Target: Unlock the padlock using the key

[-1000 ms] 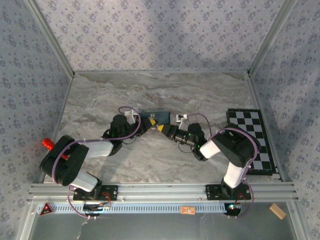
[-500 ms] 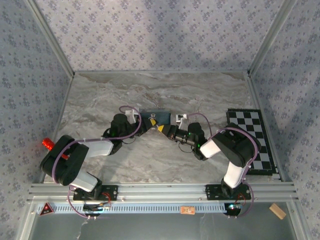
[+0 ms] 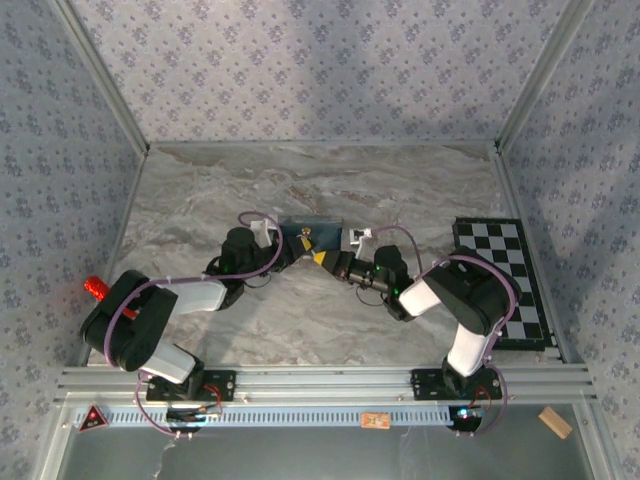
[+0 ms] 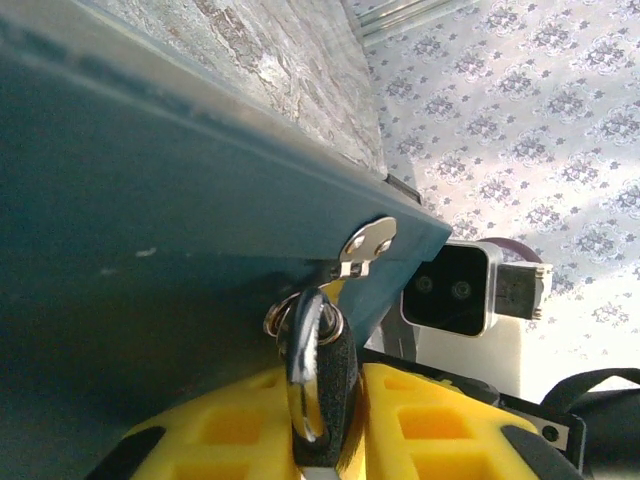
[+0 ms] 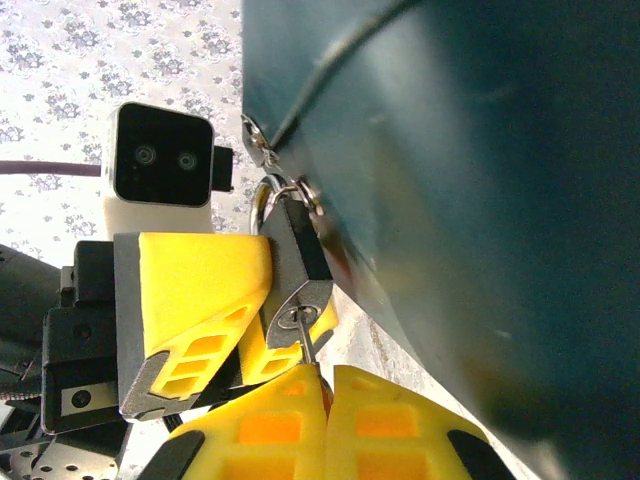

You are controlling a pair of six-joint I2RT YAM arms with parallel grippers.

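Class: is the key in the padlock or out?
In: the key runs from the right gripper into the keyhole of the padlock.

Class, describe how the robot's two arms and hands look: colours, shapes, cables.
The left arm and right arm have black joints, white links and looping purple cables. The left hand and right hand carry blocky yellow fingers with cut-out pockets.

A: Box colour?
B: Plain dark teal. Padlock black, silver shackle; key silver.
A: Left gripper, right gripper?
B: Yellow pads, both. Table grey marble veining; walls pale blue floral print; board black-white checks.
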